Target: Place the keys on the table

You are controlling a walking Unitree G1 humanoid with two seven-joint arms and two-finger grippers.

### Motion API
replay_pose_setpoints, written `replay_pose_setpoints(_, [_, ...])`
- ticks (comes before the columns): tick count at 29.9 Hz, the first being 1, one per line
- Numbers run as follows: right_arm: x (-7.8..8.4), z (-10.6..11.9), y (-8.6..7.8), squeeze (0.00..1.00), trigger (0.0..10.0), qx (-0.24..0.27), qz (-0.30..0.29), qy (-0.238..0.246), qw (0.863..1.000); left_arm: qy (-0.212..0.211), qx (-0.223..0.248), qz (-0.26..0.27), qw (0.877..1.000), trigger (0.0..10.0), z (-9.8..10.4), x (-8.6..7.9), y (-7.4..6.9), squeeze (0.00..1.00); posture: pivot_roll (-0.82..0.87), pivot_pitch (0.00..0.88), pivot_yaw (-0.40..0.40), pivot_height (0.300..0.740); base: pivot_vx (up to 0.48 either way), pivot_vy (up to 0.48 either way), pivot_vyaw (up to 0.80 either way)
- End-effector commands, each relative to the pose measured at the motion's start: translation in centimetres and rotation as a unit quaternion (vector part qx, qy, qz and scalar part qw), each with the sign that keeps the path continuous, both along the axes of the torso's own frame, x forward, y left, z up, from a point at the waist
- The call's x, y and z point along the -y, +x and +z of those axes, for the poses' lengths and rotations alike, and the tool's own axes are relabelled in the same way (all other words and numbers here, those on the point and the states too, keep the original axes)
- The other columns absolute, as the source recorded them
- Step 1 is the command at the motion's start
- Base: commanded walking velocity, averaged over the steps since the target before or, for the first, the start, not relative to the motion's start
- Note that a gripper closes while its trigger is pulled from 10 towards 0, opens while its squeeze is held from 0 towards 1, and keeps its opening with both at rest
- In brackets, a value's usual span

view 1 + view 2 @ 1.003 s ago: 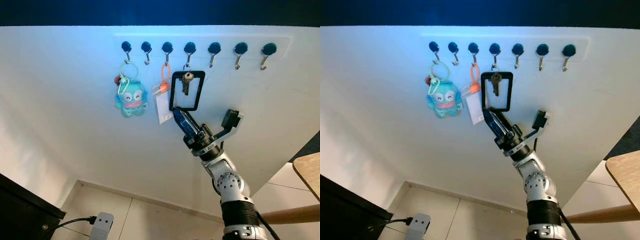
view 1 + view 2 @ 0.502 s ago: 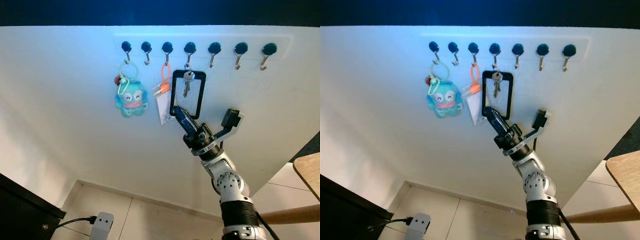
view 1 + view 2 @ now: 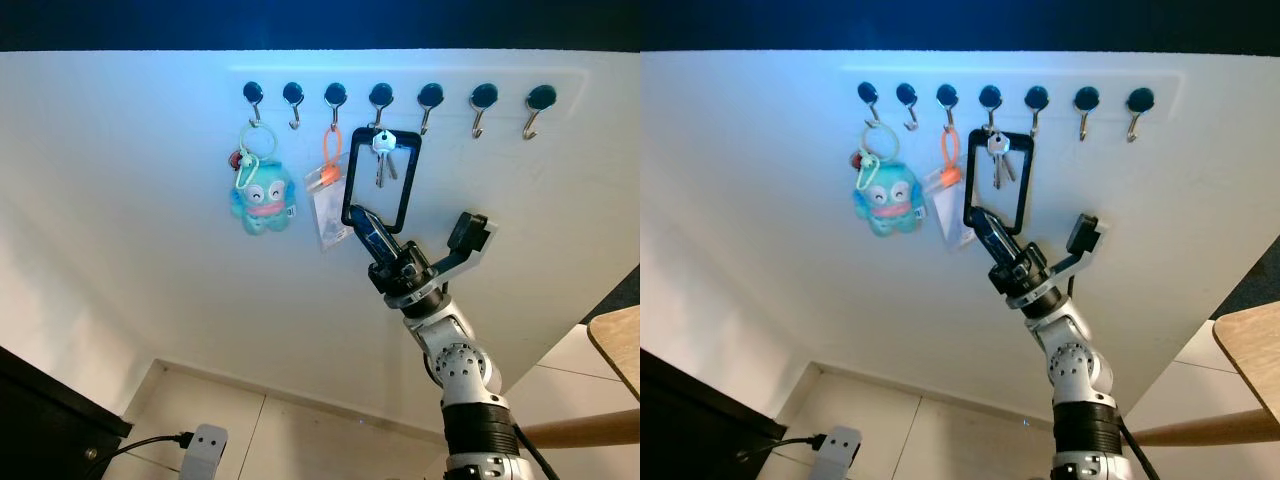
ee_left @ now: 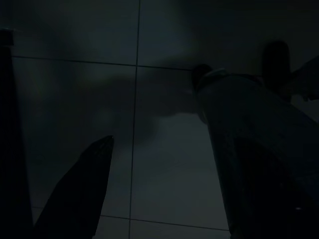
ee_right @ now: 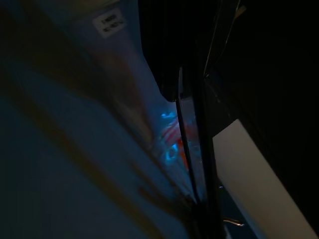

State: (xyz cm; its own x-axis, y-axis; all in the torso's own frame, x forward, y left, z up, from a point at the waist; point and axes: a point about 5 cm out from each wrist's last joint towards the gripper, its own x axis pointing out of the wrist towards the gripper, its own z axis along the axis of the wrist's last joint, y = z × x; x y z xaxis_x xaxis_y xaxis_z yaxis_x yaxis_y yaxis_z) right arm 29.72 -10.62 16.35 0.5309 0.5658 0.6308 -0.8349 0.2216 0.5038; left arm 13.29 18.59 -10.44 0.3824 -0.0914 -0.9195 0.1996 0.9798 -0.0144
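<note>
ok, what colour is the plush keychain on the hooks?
Teal plush keychain with a pink mouth; clearest in the left eye view.

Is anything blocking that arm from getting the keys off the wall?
Nothing stands between them: the right gripper already grips the bottom of the black loop that the keys hang in. The loop's top looks still caught at its hook. A badge hangs close beside it.
</note>
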Motion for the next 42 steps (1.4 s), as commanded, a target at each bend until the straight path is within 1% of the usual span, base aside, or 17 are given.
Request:
replay_pose_setpoints(1, [-0.5,0.0,-0.4,0.0,0.0,0.004,0.017,0.005,1.0,0.003,-0.031,-0.006,1.0,10.0,-0.5,-0.2,-1.5,0.0,-0.13,0.061,0.123,0.74,0.0,0.0,0.0])
replay_pose_setpoints(13, [-0.8,-0.2,-0.7,0.0,0.0,0.002,0.03,-0.007,1.0,0.002,-0.031,-0.006,0.999,10.0,-0.5,-0.2,-1.5,0.0,-0.13,0.061,0.123,0.74,0.0,0.0,0.0])
replay_pose_setpoints(24, [-1.7,0.0,-1.6,0.0,0.0,0.023,0.068,-0.031,0.997,0.003,-0.032,-0.008,0.999,10.0,-0.5,-0.2,-1.5,0.0,-0.13,0.061,0.123,0.74,0.0,0.0,0.0])
replay_pose_setpoints(35, [-1.7,0.3,-1.6,0.0,0.0,0.027,0.069,-0.031,0.997,0.004,-0.031,-0.011,0.999,10.0,-0.5,-0.2,-1.5,0.0,-0.13,0.056,0.121,0.74,0.0,0.0,0.0])
replay_pose_setpoints(42, [-1.7,0.9,-1.4,0.0,0.0,0.035,0.062,-0.026,0.997,0.005,-0.032,-0.012,0.999,10.0,-0.5,-0.3,-1.5,0.0,-0.13,0.058,0.126,0.74,0.0,0.0,0.0])
